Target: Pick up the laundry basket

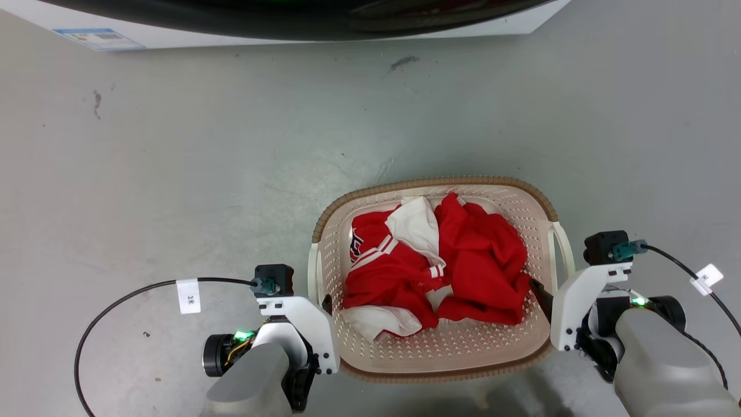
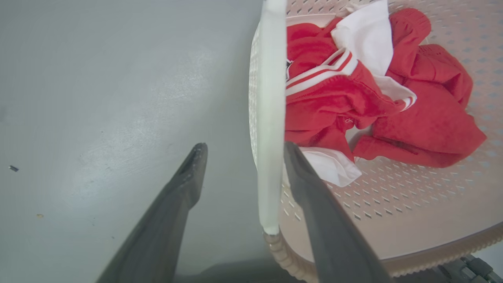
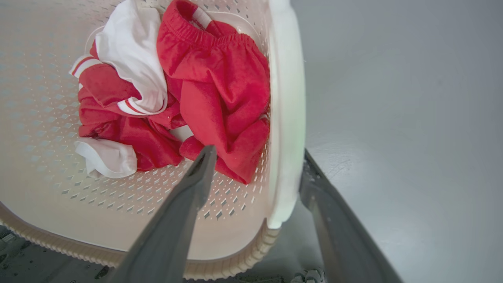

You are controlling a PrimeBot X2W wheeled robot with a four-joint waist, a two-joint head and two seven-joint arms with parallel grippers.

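The laundry basket [image 1: 440,183] is seen directly between the two hands, over the grey floor [image 1: 173,174]. It rests on the floor and is not raised.

The left hand [image 2: 244,146] is spread, with its fingers set astride the basket's left loop handle [image 2: 271,118]. The inner finger is placed inside the basket, just beside the handle. The outer finger is kept apart from the handle, over bare floor. Nothing is pinched.

The right hand [image 3: 257,152] is likewise spread and is set astride the right loop handle [image 3: 289,118]. Its inner finger is pointed into the basket above the perforated bottom. Its outer finger is partly hidden behind the handle's outer face, and contact there cannot be judged.

Crumpled red and white garments [image 1: 463,260] are piled in the basket, ahead of both inner fingertips and between the two hands. The brown woven-look rim is seen below each wrist and curving round the far end.

A white washing machine [image 1: 521,26] is placed well beyond the fingertips, apart from the basket. A black cable [image 1: 116,298] with a white tag is looped outward from the left wrist.
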